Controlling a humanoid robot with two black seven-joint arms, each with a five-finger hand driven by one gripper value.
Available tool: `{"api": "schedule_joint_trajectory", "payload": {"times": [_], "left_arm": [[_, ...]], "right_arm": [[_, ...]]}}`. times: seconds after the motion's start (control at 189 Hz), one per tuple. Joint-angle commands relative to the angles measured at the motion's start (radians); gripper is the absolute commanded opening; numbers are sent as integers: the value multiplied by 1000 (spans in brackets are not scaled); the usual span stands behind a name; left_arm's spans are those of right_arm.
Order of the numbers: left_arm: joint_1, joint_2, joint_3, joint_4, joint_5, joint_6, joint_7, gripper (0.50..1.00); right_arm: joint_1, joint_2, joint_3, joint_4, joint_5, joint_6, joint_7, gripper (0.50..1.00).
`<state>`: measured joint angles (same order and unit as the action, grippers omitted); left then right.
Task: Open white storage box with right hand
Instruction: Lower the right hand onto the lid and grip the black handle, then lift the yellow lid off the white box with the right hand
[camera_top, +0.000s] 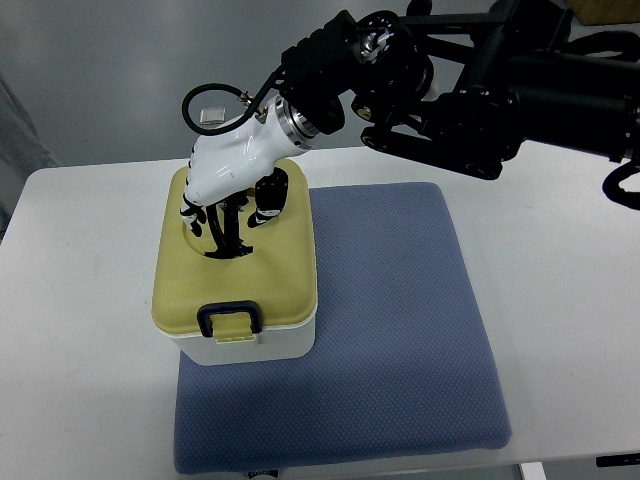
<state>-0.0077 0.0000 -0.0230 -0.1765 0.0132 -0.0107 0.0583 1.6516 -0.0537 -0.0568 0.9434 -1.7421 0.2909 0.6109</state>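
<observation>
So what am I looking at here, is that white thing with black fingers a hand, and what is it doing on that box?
Yes. This is one camera looking steeply down from the side facing the robot. The black arm coming in from the right ends in the right hand, white with black fingers. Its fingers reach down onto the yellowish lid of a white storage box, around the recessed handle on top. Whether they grip it I cannot tell. The lid is still closed, its dark front latch down. The box sits on a blue mat on a white table. The left arm is not visible.

White storage box (262, 342), yellow lid shut (dark front latch), upright on blue mat's left edge.
</observation>
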Motion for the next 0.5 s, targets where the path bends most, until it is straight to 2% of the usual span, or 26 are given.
{"api": "schedule_joint_trajectory", "payload": {"times": [0.0, 0.132, 0.201, 0.249, 0.492], "left_arm": [[0, 0, 0, 0, 1, 0, 0, 1000], [0, 0, 0, 0, 1, 0, 0, 1000], [0, 0, 0, 0, 1, 0, 0, 1000], [0, 0, 0, 0, 1, 0, 0, 1000], [0, 0, 0, 0, -1, 0, 0, 1000]], "right_arm": [[-1, 0, -3, 0, -1, -1, 0, 656], [-3, 0, -3, 0, -1, -1, 0, 554], [-3, 0, -3, 0, -1, -1, 0, 537], [-3, 0, -1, 0, -1, -1, 0, 505], [-1, 0, 2, 0, 4, -4, 0, 500]]}}
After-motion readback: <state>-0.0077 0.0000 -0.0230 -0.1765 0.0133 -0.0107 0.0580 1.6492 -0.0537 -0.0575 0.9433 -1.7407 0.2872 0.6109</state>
